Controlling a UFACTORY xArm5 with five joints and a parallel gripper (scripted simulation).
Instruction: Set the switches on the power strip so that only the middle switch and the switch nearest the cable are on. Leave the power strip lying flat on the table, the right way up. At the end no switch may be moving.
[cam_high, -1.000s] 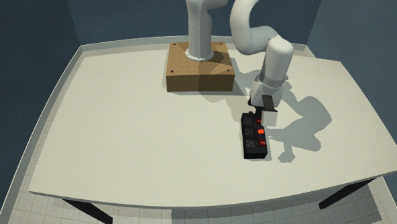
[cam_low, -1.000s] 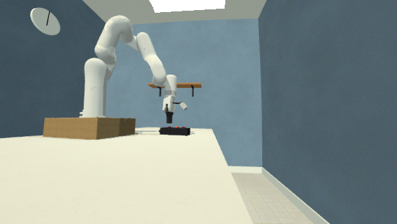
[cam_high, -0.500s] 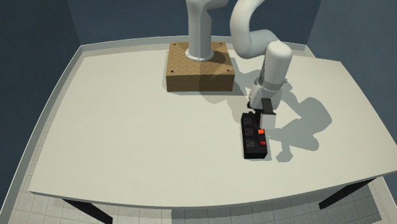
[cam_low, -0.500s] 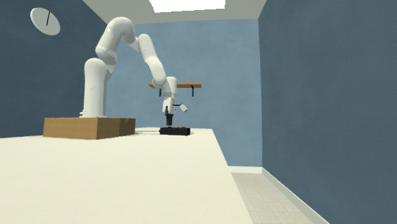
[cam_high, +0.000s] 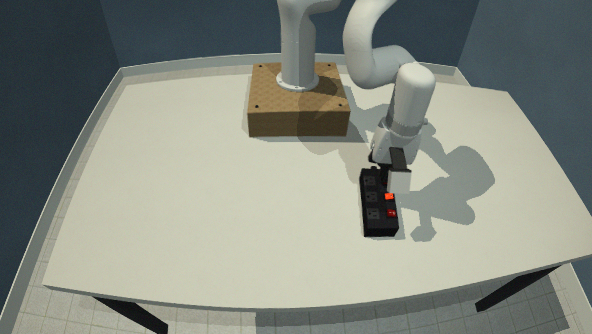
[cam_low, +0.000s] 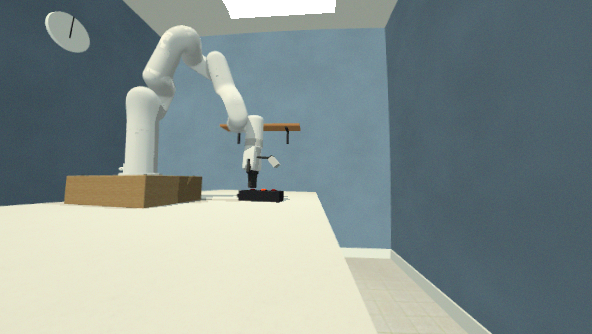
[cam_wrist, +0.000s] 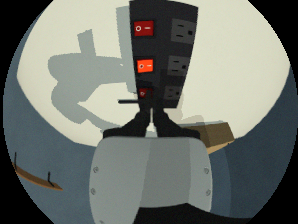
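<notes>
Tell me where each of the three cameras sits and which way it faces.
Top: high, opposite the arm's base block, looking down at the table; gripper and part of forearm visible.
Exterior: low at table height, looking along it toward the arm side-on.
Wrist: on the arm above the shut gripper, looking down past its fingers.
All three views show the power strip, gripper over its end switch.

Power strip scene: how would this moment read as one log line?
gripper: shut, empty, on nearest switch | middle switch: lit | far switch: dim | strip: flat
</notes>
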